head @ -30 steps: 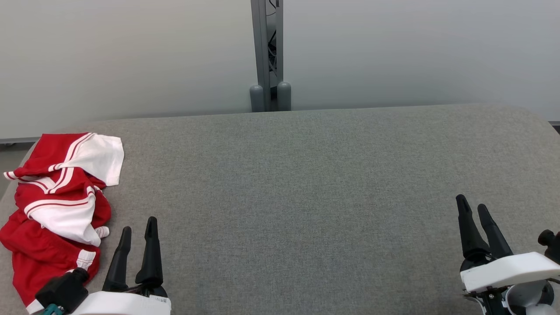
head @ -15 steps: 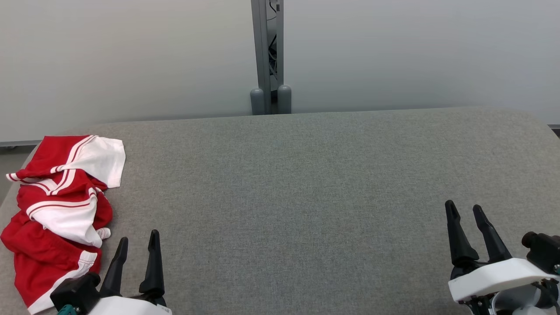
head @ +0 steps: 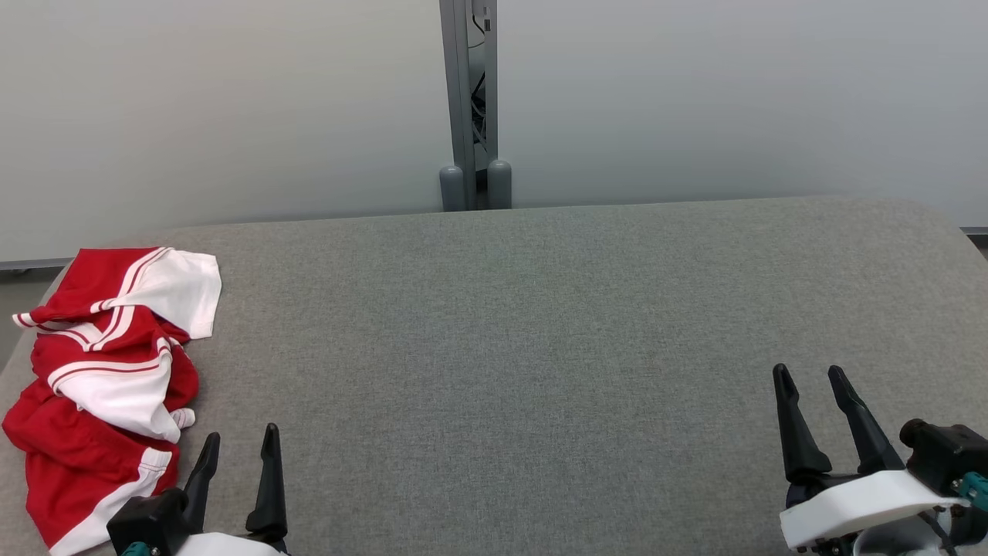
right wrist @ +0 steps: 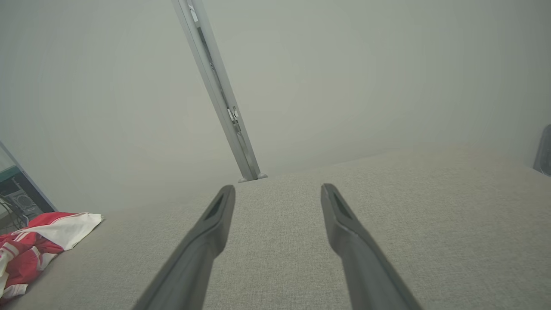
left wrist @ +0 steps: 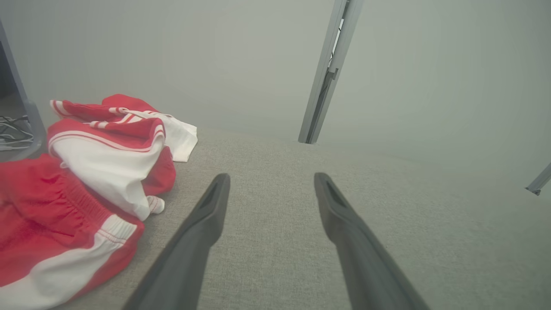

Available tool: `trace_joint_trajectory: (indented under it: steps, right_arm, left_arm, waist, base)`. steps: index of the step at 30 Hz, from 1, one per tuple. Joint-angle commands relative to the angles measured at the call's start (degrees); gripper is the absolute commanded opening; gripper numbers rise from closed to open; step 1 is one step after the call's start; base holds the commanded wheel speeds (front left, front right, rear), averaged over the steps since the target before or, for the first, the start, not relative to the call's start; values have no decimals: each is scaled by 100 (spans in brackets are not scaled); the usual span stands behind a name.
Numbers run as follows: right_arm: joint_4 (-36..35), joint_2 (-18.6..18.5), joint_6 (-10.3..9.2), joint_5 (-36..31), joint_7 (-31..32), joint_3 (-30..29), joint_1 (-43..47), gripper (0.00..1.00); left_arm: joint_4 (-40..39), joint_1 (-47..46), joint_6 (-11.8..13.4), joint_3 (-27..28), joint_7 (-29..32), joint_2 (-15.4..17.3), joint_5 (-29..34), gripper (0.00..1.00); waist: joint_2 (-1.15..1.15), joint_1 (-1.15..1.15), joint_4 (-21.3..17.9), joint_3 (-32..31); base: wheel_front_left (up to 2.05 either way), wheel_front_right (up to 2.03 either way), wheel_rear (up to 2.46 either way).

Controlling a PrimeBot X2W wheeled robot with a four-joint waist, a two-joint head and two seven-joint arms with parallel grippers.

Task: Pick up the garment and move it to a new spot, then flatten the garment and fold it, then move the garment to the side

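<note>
A crumpled red and white garment [head: 108, 371] lies at the left edge of the grey padded table [head: 540, 347]. It also appears in the left wrist view as the garment [left wrist: 94, 172] and far left in the right wrist view as the garment [right wrist: 38, 245]. My left gripper [head: 239, 444] stands open just right of the garment's near end, nothing between its fingers [left wrist: 206, 219]. My right gripper [head: 809, 377] is open at the lower right over bare table, far from the garment.
A pale wall runs behind the table with a grey metal post [head: 467, 108] at its middle. The table's left edge lies just past the garment. Cables and equipment [right wrist: 17, 198] sit beyond the table's left side.
The head camera has tilted, shifting the whole picture down. Both grippers have drawn back toward the bottom edge, and the right one has moved a little left. The garment lies as before.
</note>
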Motion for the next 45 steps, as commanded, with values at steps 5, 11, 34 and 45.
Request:
trace_joint_trajectory:
  steps: [5, 11, 34, 45]
  right_arm:
    - [-61, -55, 10, -299, -139, 21, 57, 100]
    - [-82, -61, 10, -572, -249, 63, 100, 100]
    - [-249, -77, 12, -1445, -638, 156, 250, 100]
    - [-199, -82, 11, -1556, -733, 97, 270, 100]
  left_arm:
    - [9, -95, 42, -22, -61, 41, 283, 100]
    - [34, -21, 48, -28, -101, -1, 481, 100]
    - [178, -8, 116, 24, -210, -37, 1222, 100]
    - [260, -7, 68, 115, -248, -85, 1215, 100]
  waist:
    - [0, 0, 3, -29]
    - [0, 0, 16, -49]
    - [0, 0, 27, -60]
    - [0, 0, 14, -68]
  base:
    - [0, 0, 0]
    - [0, 0, 0]
    - [0, 0, 0]
    - [0, 0, 0]
